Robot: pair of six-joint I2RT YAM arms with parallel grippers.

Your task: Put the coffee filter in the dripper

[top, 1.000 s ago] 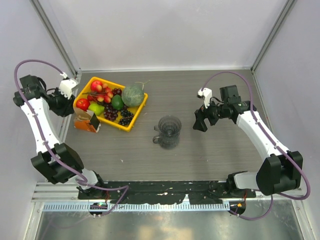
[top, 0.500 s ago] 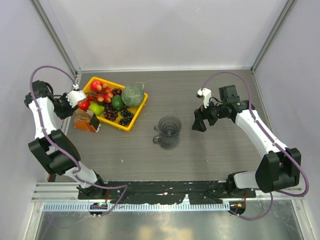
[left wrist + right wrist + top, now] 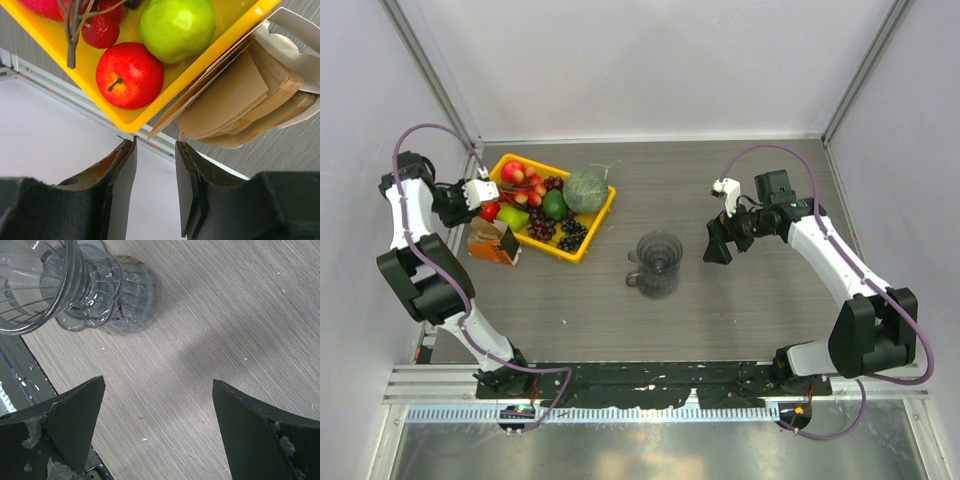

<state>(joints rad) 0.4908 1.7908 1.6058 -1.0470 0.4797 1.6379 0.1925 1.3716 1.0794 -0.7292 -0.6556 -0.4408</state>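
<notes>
Left gripper (image 3: 156, 150): jaws partly apart, a narrow gap, nothing between them. In the wrist view it sits at bottom centre, just below the corner of the yellow tray (image 3: 125, 120). We see a red apple (image 3: 130, 75) and a green apple (image 3: 177, 27) in that tray.

The coffee filter (image 3: 235, 100) lies at centre right of that view, a fanned stack of brown papers beside the tray wall and apart from the fingers. A white flap around it is possibly torn packaging; we cannot say for sure.

Right gripper (image 3: 157, 385): jaws spread wide, empty, over bare table (image 3: 225, 315).

The dripper (image 3: 658, 262) stands upright at centre frame in the top view, just left of the right gripper and untouched.
</notes>
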